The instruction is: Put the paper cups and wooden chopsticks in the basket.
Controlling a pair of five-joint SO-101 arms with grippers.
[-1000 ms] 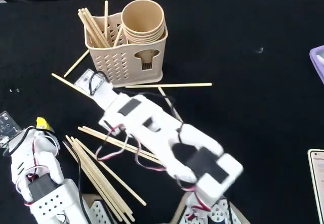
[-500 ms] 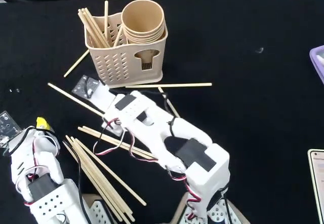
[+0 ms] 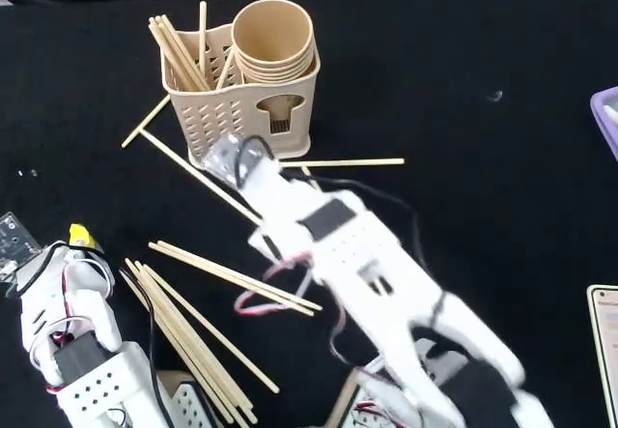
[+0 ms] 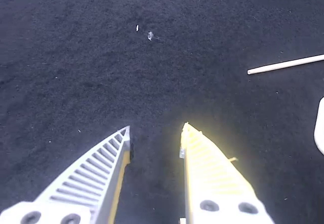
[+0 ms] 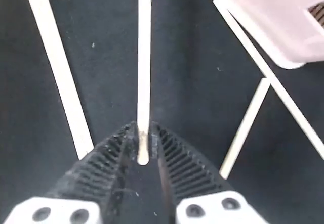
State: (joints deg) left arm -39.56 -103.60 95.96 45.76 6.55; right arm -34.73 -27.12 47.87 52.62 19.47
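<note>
1. The right gripper (image 5: 143,133) is seen closed on a held chopstick (image 5: 144,57). One end of the stick is pinched between the black ribbed fingers (image 5: 101,163), and the rest runs straight out ahead of them.
2. In the high view that stick is stretched slantwise from the gripper toward the table's left side, passing just beside the lower left corner of the basket (image 3: 217,119). Whether it touches the cloth cannot be told.
3. The basket is stood upright on the black table (image 3: 483,215). A stack of paper cups (image 3: 273,37) is held in its right part, and several upright chopsticks (image 3: 179,51) are leaned in its left part.
4. Loose sticks are left lying on the cloth:
   - a single chopstick (image 3: 338,163) is laid just right of the basket's foot;
   - a slanted stick (image 3: 145,121) is laid at the basket's left;
   - a pair (image 3: 232,275) is laid just left of the right arm (image 3: 367,264);
   - a bundle (image 3: 193,336) is spread just beside the left arm (image 3: 72,322).
5. The left gripper (image 4: 155,127) is held narrowly parted, with nothing between its white and yellow fingers. It is placed over bare cloth, well apart from the basket.
6. A white card (image 3: 604,336) is cut off by the right edge of the high view. Some print is carried on it, but it is too small to be read.
</note>
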